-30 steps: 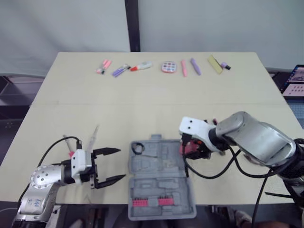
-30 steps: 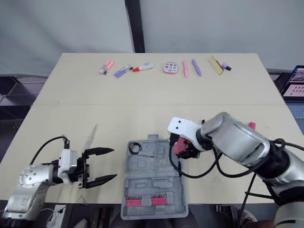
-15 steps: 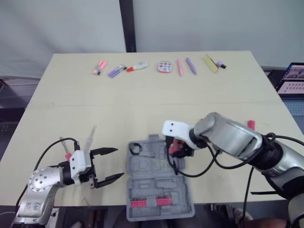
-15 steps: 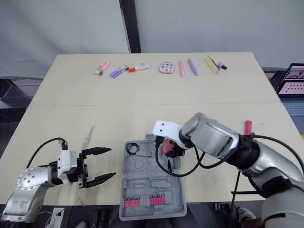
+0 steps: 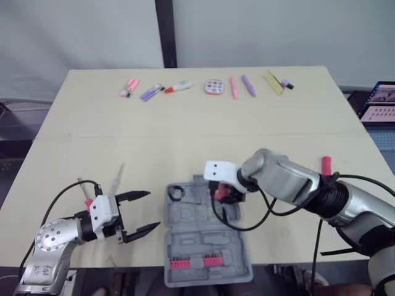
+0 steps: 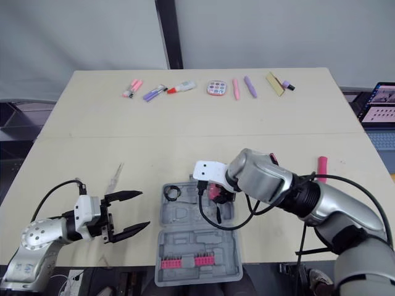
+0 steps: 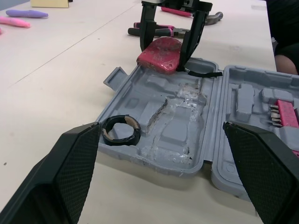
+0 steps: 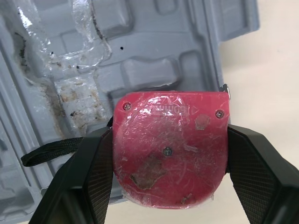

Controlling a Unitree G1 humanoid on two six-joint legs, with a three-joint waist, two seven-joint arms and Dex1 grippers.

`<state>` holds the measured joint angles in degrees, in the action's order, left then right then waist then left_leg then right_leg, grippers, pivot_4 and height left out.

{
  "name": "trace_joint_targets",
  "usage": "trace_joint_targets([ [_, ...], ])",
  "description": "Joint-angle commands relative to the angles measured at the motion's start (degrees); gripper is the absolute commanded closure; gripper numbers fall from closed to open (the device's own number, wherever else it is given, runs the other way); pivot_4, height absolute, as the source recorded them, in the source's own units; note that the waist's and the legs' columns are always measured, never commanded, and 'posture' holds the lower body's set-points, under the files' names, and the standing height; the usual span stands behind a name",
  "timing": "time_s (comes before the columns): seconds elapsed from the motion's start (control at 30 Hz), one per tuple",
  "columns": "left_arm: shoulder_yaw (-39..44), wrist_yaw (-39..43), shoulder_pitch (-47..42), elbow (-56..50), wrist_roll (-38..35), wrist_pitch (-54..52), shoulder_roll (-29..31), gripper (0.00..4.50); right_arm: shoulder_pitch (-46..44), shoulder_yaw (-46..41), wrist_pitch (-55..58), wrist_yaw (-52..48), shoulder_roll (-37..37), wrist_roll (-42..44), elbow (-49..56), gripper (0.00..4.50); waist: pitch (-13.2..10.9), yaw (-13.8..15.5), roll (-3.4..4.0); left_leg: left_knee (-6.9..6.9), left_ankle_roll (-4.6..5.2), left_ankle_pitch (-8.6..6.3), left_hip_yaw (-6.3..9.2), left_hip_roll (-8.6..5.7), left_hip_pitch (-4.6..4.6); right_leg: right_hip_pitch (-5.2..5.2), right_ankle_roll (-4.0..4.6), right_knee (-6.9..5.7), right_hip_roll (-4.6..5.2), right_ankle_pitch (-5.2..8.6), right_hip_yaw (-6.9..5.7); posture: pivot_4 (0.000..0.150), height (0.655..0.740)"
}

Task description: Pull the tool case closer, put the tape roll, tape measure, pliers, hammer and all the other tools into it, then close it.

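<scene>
The grey tool case (image 5: 207, 237) lies open near the table's front edge, with a black tape roll (image 5: 179, 193) in its far left corner. My right gripper (image 5: 226, 192) is shut on the red tape measure (image 8: 169, 144) and holds it just over the case's far rim; its black strap (image 8: 51, 150) hangs into the tray. My left gripper (image 5: 143, 213) stands open to the left of the case, empty. Pliers (image 7: 159, 31) and a hammer (image 7: 212, 17) lie on the table to the right of the case. A red handle (image 5: 326, 165) shows by my right arm.
A row of pens, markers and small stationery (image 5: 210, 87) lies along the table's far side. A clear plastic piece (image 5: 118, 177) rests near my left gripper. Red bits (image 5: 197, 263) sit in the case's near half. A laptop (image 5: 378, 102) stands off the table's right edge.
My right gripper has carried the tape measure leftward, from beside the case to over its far rim. The camera shifted slightly. The left gripper has stayed put and open.
</scene>
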<state>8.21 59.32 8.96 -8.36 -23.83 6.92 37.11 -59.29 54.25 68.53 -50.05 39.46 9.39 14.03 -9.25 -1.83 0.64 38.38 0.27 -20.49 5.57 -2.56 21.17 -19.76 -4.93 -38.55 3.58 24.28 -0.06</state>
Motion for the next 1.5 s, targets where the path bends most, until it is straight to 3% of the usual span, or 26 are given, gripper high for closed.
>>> trace_joint_targets([
  [0.03, 1.07, -0.52, 0.59, -2.29, -0.04, -0.01, 0.56, 0.00, -0.43, 1.07, -2.13, -1.76, 0.38, -2.08, 0.99, 1.54, 0.00, 0.01, 0.00, 0.00, 0.00, 0.00, 0.00, 0.00, 0.00, 0.00, 0.00, 0.00, 0.00, 0.00, 0.00, 0.150, 0.7336],
  [0.73, 1.07, -2.00, 2.07, -4.85, -0.05, -1.48, 0.47, 0.00, 0.05, 2.82, -8.87, -7.55, -0.46, -10.55, -1.30, 1.54, 0.00, 0.03, 0.00, 0.00, -0.01, 0.00, 0.01, 0.00, 0.00, -0.06, 0.00, 0.02, 0.01, 0.00, 0.01, 0.150, 0.7336],
  [0.77, 1.00, -2.11, 2.11, -5.08, -0.09, -1.64, 0.47, 0.00, 0.08, 2.66, -9.19, -7.90, -0.30, -10.76, -0.92, 0.51, 0.00, 0.03, 0.00, 0.00, -0.01, 0.00, 0.01, -0.01, 0.00, -0.06, 0.00, 0.02, 0.01, 0.00, 0.01, 0.150, 0.7336],
  [0.8, 0.95, -2.19, 2.11, -5.22, -0.10, -1.76, 0.46, 0.00, 0.14, 2.50, -9.45, -8.21, -0.21, -11.00, -0.71, 0.09, 0.00, 0.03, 0.00, 0.01, -0.01, 0.00, 0.01, -0.01, 0.00, -0.06, 0.00, 0.02, 0.01, 0.00, 0.01, 0.150, 0.7336],
  [1.13, 0.66, -2.64, 2.72, -6.94, -0.11, -3.00, 0.26, 0.00, -1.62, -5.08, -4.68, -12.71, 2.47, -7.70, 7.32, 0.04, 0.00, 0.07, 0.00, 0.00, -0.01, 0.00, 0.01, 0.00, 0.00, -0.06, 0.00, 0.03, 0.00, 0.00, 0.01, 0.150, 0.7336],
  [1.3, 0.81, -2.70, 3.02, -6.89, -0.09, -2.72, 0.08, 0.00, 7.77, -18.42, -9.58, -11.57, 5.09, -2.52, 10.65, 0.04, 0.02, 0.33, -0.04, -0.04, -0.01, 0.00, 0.06, 0.00, 0.00, 0.06, 0.00, 0.20, 0.00, 0.00, 0.00, 0.150, 0.7336],
  [1.4, 0.90, -2.64, 3.04, -6.59, -0.14, -2.48, 0.02, 0.00, 14.50, -24.59, -13.48, -11.03, 6.01, -0.20, 10.40, 0.83, 0.03, 0.38, -0.06, 0.00, 0.00, 0.00, 0.11, -0.04, 0.00, 0.18, 0.00, 0.30, 0.01, 0.00, 0.01, 0.150, 0.7336],
  [1.5, 0.83, -2.42, 3.09, -6.31, -0.15, -2.20, -0.05, 0.00, 20.42, -31.35, -17.98, -9.27, 4.13, 2.29, 8.72, 2.17, 0.03, 0.24, -0.06, -0.01, 0.00, 0.00, 0.10, -0.04, 0.01, 0.25, 0.00, 0.52, -0.01, 0.00, -0.03, 0.150, 0.7336],
])
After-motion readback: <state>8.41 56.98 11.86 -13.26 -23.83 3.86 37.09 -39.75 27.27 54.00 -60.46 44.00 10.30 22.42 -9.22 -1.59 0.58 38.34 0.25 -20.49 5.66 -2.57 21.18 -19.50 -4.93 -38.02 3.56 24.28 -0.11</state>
